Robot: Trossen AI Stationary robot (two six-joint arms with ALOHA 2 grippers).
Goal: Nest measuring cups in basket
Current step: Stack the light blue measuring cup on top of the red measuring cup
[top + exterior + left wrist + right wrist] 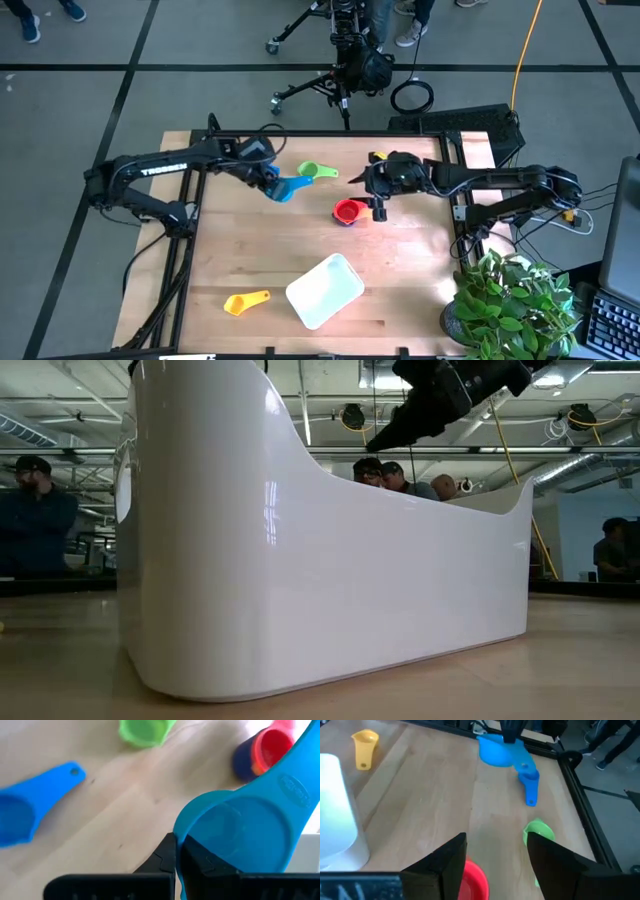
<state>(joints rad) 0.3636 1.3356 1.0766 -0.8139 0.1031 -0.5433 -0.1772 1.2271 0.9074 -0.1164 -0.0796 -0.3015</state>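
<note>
My left gripper [177, 857] is shut on a large light blue cup [287, 188], toward the far left of the table. A second, smaller blue cup [30, 807] lies on the wood beside it. The green cup [318, 171] sits farther back. The red cup [349, 212] stands mid-table, nested in a dark blue one [242, 757]. My right gripper [495, 865] is open just right of the red cup [476, 880], whose rim shows below its left finger. The yellow cup [246, 301] and the white basket [325, 290] rest near the near edge. My left gripper pinches the light blue cup's rim [176, 827] on the side opposite its handle [295, 790]. One finger [205, 862] is inside the bowl and the other outside. The fingers come from above, as the right wrist view shows.
The basket's wall [320, 560] fills the low view, with an arm above it and people in the room behind. A potted plant [510, 300] stands at the table's near right corner. Bare wood lies between the red cup and the basket.
</note>
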